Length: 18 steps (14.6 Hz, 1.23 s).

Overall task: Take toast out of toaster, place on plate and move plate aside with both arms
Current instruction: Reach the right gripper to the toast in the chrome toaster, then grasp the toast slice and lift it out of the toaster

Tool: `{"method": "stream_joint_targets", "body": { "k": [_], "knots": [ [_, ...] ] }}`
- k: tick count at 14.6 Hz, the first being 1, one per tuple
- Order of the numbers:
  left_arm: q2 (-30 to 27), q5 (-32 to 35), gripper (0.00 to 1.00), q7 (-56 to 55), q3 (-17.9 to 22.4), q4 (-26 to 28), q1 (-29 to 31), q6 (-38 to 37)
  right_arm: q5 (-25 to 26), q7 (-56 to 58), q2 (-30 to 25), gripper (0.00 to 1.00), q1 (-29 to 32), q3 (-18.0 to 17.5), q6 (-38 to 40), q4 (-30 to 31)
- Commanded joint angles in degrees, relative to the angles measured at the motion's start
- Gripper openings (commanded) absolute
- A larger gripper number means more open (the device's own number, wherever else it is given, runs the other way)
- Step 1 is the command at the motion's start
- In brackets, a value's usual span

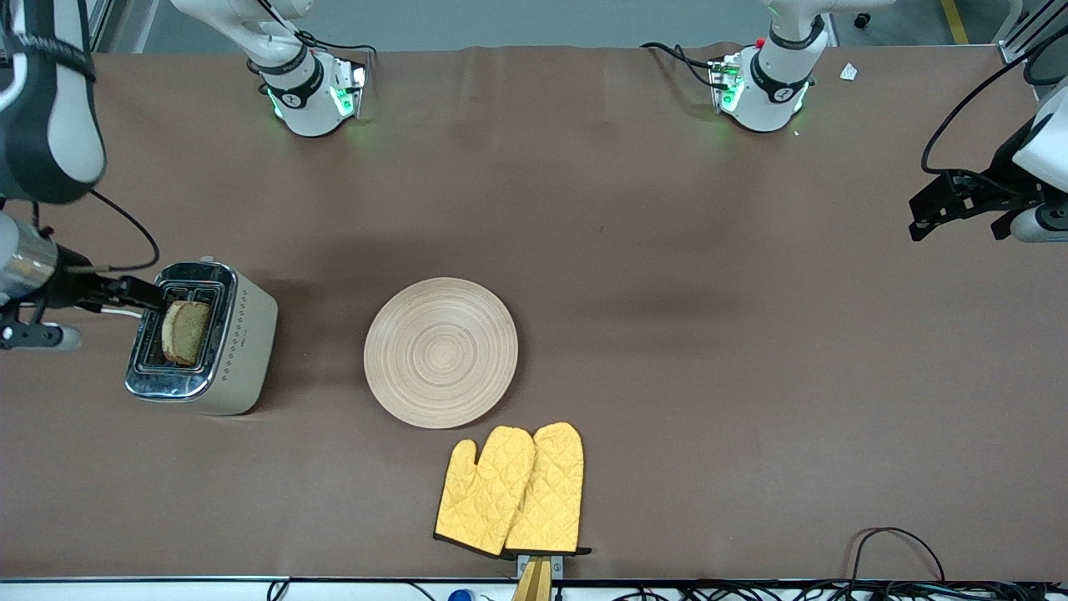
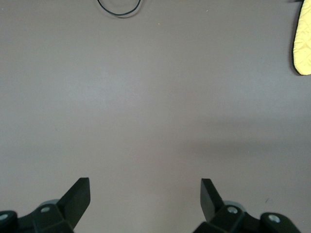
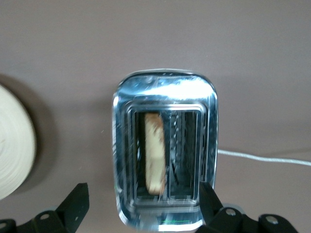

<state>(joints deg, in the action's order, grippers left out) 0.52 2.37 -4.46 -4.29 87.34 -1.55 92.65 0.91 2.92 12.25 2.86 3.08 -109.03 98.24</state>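
while toast [image 1: 185, 332] stands in toaster [image 1: 242, 338], right end effector [image 1: 143, 294] hovers above it, open, empty; left end effector [image 2: 146, 199] open, empty, waiting. risk: off-centre descent strikes chrome rim.

A high front camera faces both arm bases across the table [image 1: 667, 250], while the right wrist camera peers straight down, close, into the toaster [image 3: 165, 150] — shared with the front view — and the left wrist camera overlooks bare tabletop and a mitt's edge [image 2: 303, 43].
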Motion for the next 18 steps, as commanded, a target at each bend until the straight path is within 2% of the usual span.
{"method": "stream_joint_targets", "body": {
  "k": [1,3,4,5,7,8,9,10,15,18],
  "knots": [
    [0.7,0.3,1.00,-0.8,-0.1,-1.6,-0.3,-1.2,-0.6,1.4,0.4,1.00,1.9,-0.4,-5.0,3.6],
    [0.7,0.3,1.00,-0.8,0.0,-1.6,-0.2,-1.2,-0.9,1.4,2.2,1.00,2.1,-0.4,-6.1,4.2],
    [0.7,0.3,1.00,-0.8,0.0,-1.6,-0.2,-1.2,-0.9,1.4,2.4,0.96,2.1,-0.4,-7.7,5.2],
    [0.7,0.3,1.00,-0.8,0.0,-1.6,-0.2,-1.2,-0.9,1.4,2.4,0.91,1.8,-0.4,-9.0,6.3],
    [0.7,0.3,1.00,-0.8,0.0,-1.6,-0.2,-1.2,-0.9,1.3,2.5,0.75,1.6,-0.5,-9.0,6.6],
    [0.7,0.3,1.00,-0.7,0.0,-1.6,-0.2,-1.2,-0.9,1.3,2.8,0.57,1.6,-0.5,-9.0,6.6],
    [0.7,0.3,1.00,-0.7,0.0,-1.6,-0.2,-1.2,-1.1,1.1,2.8,0.22,1.6,-0.5,-9.0,6.9],
    [0.7,0.3,1.00,-0.7,0.0,-1.6,-0.2,-1.2,-1.2,1.0,2.8,0.02,1.7,-0.5,-9.1,7.1],
    [0.7,0.3,1.00,-0.7,-0.1,-1.6,-0.2,-1.2,-1.2,0.5,2.7,0.00,1.3,-0.6,-8.3,6.5],
    [0.7,0.3,1.00,-0.7,-0.1,-1.6,-0.2,-1.2,-1.2,0.4,1.9,0.00,0.7,-0.9,-0.3,2.4]
  ]
}}
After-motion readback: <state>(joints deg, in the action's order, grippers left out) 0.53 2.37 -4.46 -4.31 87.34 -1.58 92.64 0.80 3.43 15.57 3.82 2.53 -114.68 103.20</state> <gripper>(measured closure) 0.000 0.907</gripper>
